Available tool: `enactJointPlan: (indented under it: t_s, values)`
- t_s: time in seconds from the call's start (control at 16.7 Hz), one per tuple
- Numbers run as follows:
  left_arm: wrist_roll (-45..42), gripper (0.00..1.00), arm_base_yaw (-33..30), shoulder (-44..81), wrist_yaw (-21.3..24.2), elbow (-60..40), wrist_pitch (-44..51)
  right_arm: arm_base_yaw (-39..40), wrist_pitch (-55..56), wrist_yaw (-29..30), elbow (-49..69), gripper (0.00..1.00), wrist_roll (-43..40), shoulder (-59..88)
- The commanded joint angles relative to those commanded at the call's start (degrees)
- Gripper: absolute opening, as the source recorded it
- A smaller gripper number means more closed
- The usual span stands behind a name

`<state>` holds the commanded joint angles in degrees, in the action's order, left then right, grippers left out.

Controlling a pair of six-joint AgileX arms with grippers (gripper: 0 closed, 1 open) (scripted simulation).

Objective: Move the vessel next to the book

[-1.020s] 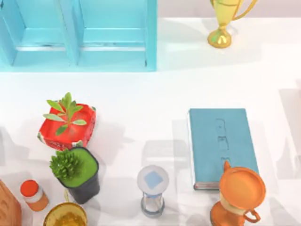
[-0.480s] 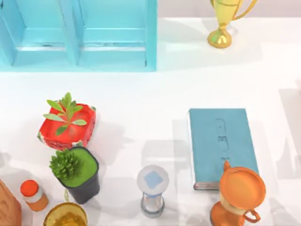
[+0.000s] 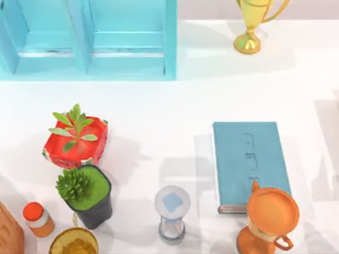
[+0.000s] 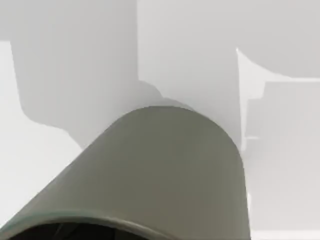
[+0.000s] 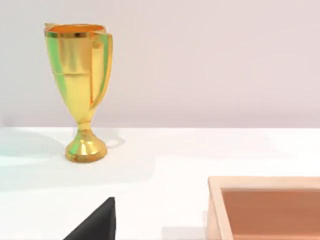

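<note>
The vessel [image 4: 165,170], a plain olive-grey cup, looms very close in the left wrist view. Its side wall runs away from the camera and its dark rim lies at the picture's lower edge. White table lies beyond it. Whether anything holds it cannot be told. The teal-blue book [image 3: 251,164] lies flat at the right of the middle of the table in the top view, long side running front to back.
An orange pitcher [image 3: 270,217] stands at the book's front corner and an hourglass [image 3: 172,211] to its left. Farther left are a black plant pot [image 3: 87,196], a red planter [image 3: 77,140] and a small bottle [image 3: 37,218]. A blue shelf unit [image 3: 90,39] and gold trophy [image 3: 249,26] stand at the back.
A faint shadow at the table's left edge has shifted toward the front. Every object in the top view stays where it was.
</note>
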<state>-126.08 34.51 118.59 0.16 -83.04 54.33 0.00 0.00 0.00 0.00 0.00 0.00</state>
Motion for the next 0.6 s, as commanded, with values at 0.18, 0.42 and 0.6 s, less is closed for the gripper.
enactJointPlan:
  t_s: [0.18, 0.42, 0.6]
  values:
    - [0.1, 1.0, -0.1, 0.1, 0.0, 0.0, -0.1, 0.0, 0.0, 0.0, 0.0, 1.0, 0.0, 0.0]
    - [0.1, 0.77, -0.1, 0.1, 0.0, 0.0, -0.1, 0.0, 0.0, 0.0, 0.0, 1.0, 0.0, 0.0]
    - [0.1, 0.55, -0.1, 0.1, 0.0, 0.0, -0.1, 0.0, 0.0, 0.0, 0.0, 1.0, 0.0, 0.0]
